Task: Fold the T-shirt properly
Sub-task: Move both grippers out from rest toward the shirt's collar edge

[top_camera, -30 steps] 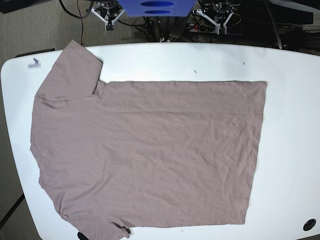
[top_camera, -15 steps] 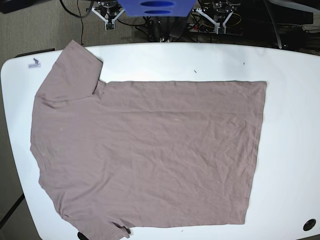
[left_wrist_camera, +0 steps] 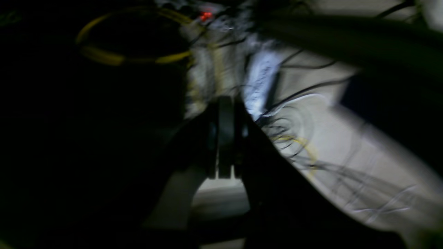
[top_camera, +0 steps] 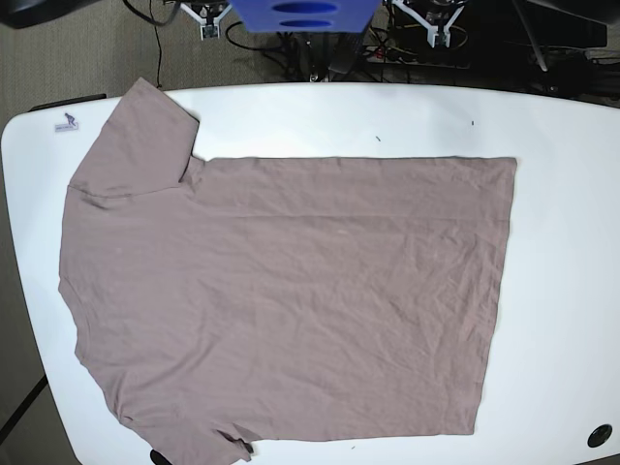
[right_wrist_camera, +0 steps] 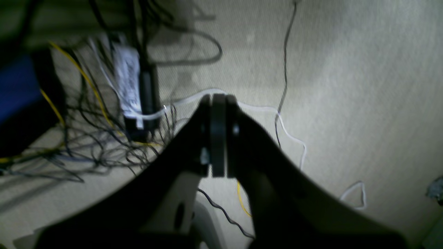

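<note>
Retreating beyond the counter's (top_camera: 552,194) far edge, both arms pull away; left pincer (left_wrist_camera: 225,138) and right pincer (right_wrist_camera: 218,135) are together, empty. T-shirt (top_camera: 291,300) lies flat, unfolded: folding not begun.

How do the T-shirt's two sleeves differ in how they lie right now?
On the T-shirt, the far sleeve lies flat and fully spread on the white table, its whole outline visible. The near sleeve is bunched and wrinkled at the table's front edge, and the picture's edge cuts it off. Both are the same mauve fabric, at the shirt's collar end, and neither is folded in yet.
</note>
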You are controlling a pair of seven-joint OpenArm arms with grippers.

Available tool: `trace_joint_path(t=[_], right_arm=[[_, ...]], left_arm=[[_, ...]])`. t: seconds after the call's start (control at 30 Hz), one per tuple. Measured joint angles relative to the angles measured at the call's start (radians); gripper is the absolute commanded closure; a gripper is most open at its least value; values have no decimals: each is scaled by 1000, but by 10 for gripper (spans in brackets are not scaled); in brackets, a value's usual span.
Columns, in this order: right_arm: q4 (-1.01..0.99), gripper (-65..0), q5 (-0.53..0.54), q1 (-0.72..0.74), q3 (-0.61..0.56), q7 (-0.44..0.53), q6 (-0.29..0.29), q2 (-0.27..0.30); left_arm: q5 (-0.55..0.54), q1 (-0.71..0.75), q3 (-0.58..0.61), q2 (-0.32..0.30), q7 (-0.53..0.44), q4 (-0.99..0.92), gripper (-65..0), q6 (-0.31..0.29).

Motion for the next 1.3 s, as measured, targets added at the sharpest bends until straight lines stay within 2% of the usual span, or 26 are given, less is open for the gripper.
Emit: trace_joint_path(t=[0.37,0.5,0.53,0.6,0.67,0.87,1.3], right_arm=[[185,0,-4,-103,-1,-22,4,27],[291,0,1,-175,-1,-30,3,32],[323,0,0,-193,-1,-9,1,34],[348,0,0,-211,-1,-31,3,38],[369,0,0,-231,-1,-38,5,40],[489,0,0,-294,-1,-21,8,38],[649,0,0,-401,-1,-39,8,40]], left_arm=[[-8,136,6,-20,-8,178,-2,9],[1,216,6,-28,6,289,-2,34],[-3,249,5,-30,-17,315,-2,39],[-6,276,5,-32,-19,354,-2,43],[5,303,4,-34,3,382,-3,45],[12,375,-4,-31,-33,494,-3,25],[13,429,-22,-35,-66,545,-4,38]])
